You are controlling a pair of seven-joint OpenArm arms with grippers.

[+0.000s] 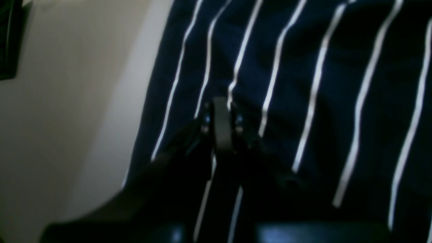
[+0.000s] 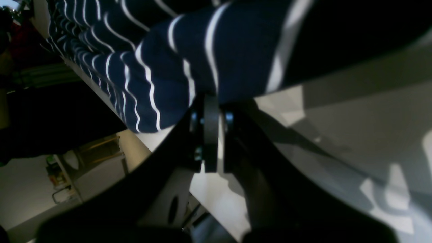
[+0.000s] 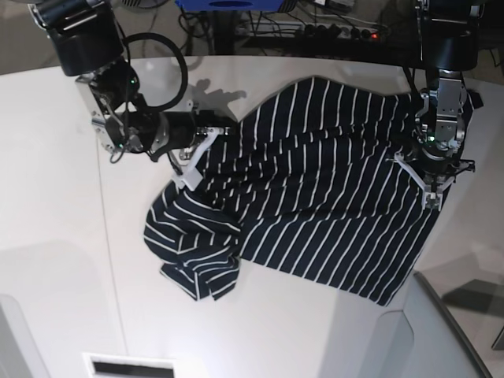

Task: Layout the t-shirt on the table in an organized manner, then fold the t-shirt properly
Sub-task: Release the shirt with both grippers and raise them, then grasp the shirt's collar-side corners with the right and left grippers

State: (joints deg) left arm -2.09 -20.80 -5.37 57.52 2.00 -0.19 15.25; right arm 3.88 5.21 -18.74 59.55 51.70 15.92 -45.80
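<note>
The dark navy t-shirt (image 3: 315, 197) with thin white stripes lies spread across the white table (image 3: 71, 260), its lower left part bunched in folds (image 3: 197, 252). My right gripper (image 3: 187, 179) is at the shirt's left edge. In the right wrist view its jaws (image 2: 211, 101) are shut, with a hump of striped t-shirt (image 2: 162, 67) gathered at the tips just above the table (image 2: 337, 128). My left gripper (image 3: 431, 195) is at the shirt's right edge. In the left wrist view it (image 1: 221, 111) is shut, and the t-shirt (image 1: 303, 84) puckers at its tip, beside bare table (image 1: 67, 101).
Cables and a power strip (image 3: 315, 31) run behind the table's curved far edge. The table's near right corner (image 3: 441, 307) drops off to the floor. A small white slotted piece (image 3: 130, 366) sits at the near edge.
</note>
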